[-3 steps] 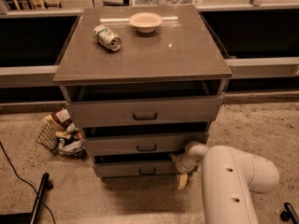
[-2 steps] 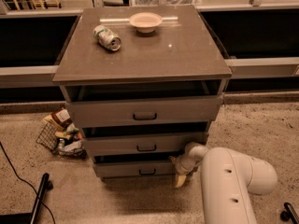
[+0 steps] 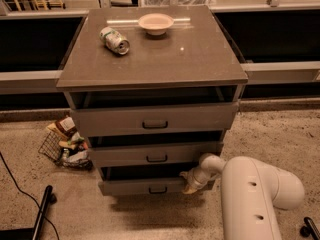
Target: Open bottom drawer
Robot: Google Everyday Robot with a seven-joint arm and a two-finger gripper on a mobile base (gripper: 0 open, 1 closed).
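Clutter marks the left of the frame: a small wire basket (image 3: 59,146) stuffed with crumpled wrappers stands on the speckled floor just beside the grey three-drawer cabinet (image 3: 220,64), and a thin black cable (image 3: 15,181) trails across the lower left corner. On the cabinet's brown top lie a tipped silver-and-green drink can (image 3: 114,39) and, to its right, a shallow pale pink bowl (image 3: 156,23). Each of the three fronts stands a little proud, with a dark gap above it. The bottom drawer (image 3: 130,187), a grey flat front with a small dark rectangular pull handle (image 3: 158,189), sits low in the centre of the frame under the mid-sized one. Right of that handle, the gripper (image 3: 191,182) on the thick white robot arm (image 3: 252,194) sits at the drawer's right end, apparently against its upper edge. It is partly open and closing. A pull from this off-centre spot could skew the drawer on its runners, so the draw is best kept slow, level and straight out toward the bottom of the frame, with purchase confirmed before hauling.
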